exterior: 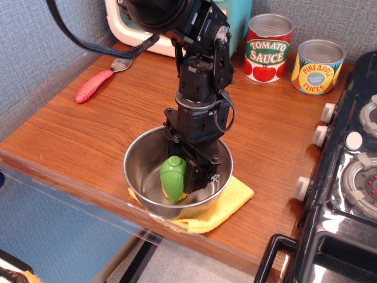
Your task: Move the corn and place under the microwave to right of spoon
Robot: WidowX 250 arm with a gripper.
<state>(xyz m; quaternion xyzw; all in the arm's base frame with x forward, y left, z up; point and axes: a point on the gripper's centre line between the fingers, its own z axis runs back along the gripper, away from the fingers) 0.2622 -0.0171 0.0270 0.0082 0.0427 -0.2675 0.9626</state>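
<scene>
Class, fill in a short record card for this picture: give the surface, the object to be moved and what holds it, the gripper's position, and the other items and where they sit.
surface: wooden counter
object to move: corn, inside the metal bowl
under bowl: yellow cloth
gripper: down in the bowl, against the corn; grip cannot be confirmed
spoon: back left
microwave: back, behind the arm
cans: tomato sauce can, pineapple can, back right
stove: right edge

A black end effector (184, 171) reaches into a metal bowl (141, 162), touching a green corn (173, 177) on a wooden surface (88, 135).
</scene>
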